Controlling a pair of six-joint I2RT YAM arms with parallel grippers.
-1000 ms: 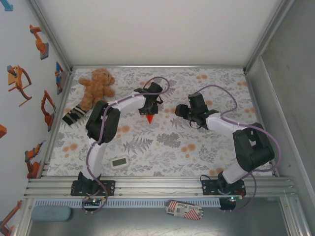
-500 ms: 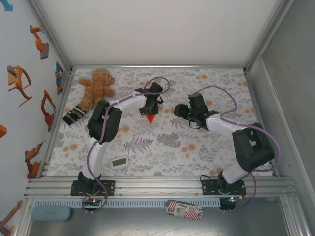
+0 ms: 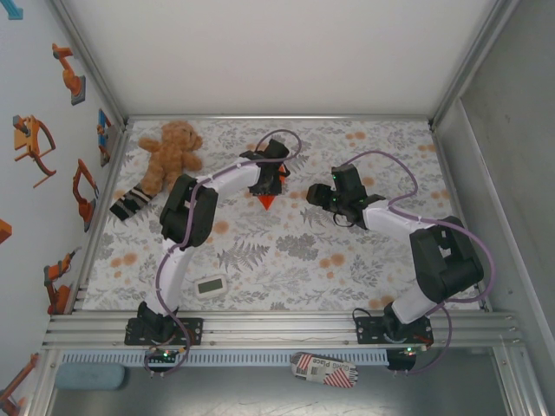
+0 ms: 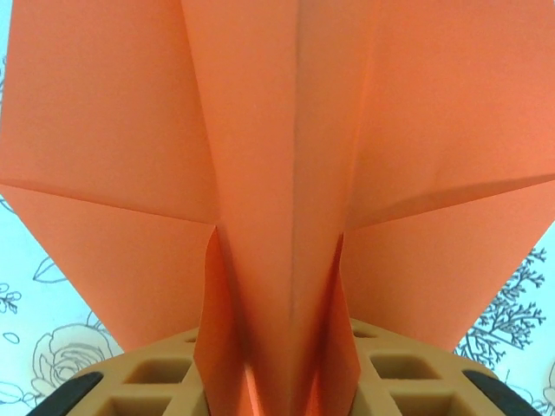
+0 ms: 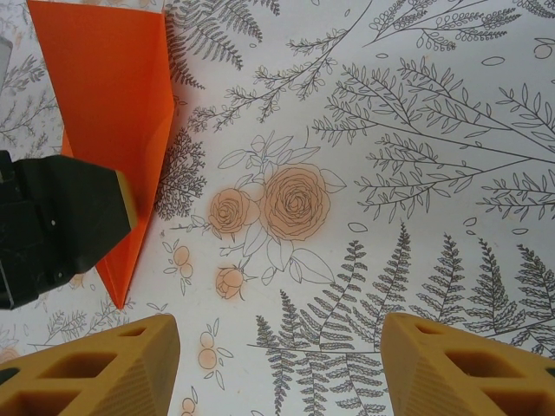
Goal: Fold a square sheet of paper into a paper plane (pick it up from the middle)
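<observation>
Seemingly, left gripper [image 4: 277,386] astride keel of paper plane [image 4: 286,173], grip unclear, right gripper [image 5: 277,329] apart, timer [image 3: 211,286] display illegible.

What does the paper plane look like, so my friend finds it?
Find the flowery tablecloth, then the left gripper near its middle. Poking out beneath it is the paper plane. It is bright orange and sharp-pointed, unlike the brown teddy bear.

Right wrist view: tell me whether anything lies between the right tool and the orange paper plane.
Nothing visible does. Only bare floral cloth lies between the open right tool and the paper plane at upper left. The left tool overlaps the plane's left edge, beside that path, not across it.
</observation>
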